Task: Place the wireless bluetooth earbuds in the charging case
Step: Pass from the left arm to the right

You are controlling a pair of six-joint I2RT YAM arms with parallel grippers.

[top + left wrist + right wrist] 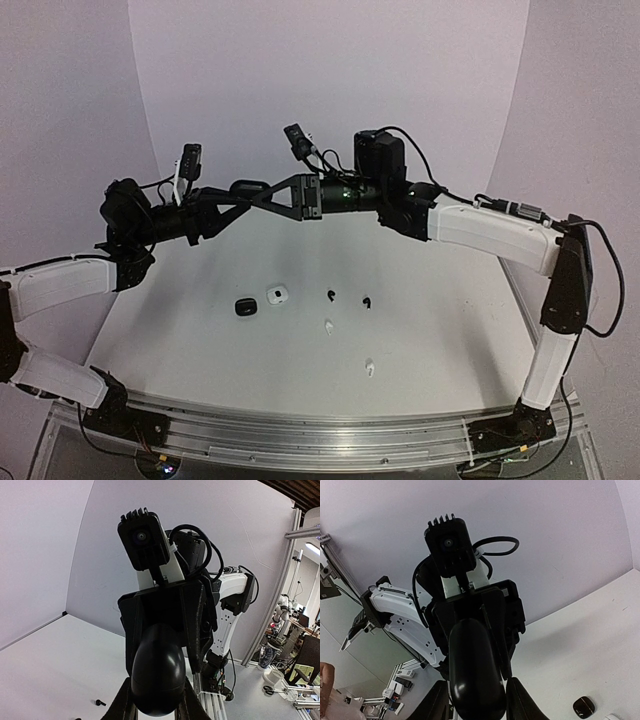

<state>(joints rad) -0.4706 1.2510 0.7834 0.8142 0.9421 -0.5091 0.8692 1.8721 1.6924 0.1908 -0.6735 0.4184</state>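
Both arms raised, hands meeting in mid-air above the worktop (200, 340), far of its centre. Left hand (155, 707): narrow, clamped on the near end of a black case (158, 672), a smooth dark pebble shape that stands out past the fingers. Right hand (477, 702): its fingers sit close on either side of the same case from the opposite end; cannot tell whether they press on it. Loose on the worktop, mid-depth: second black case (243, 306) left of centre, white case (277, 294) just beside it on the right. Right of those, apart from each other: black earbud (331, 294) and another black earbud (367, 301). White earbud (328, 325) lies slightly nearer; second white earbud (370, 368) nearer again and to the right. All four earbuds lie outside every case, well below the hands
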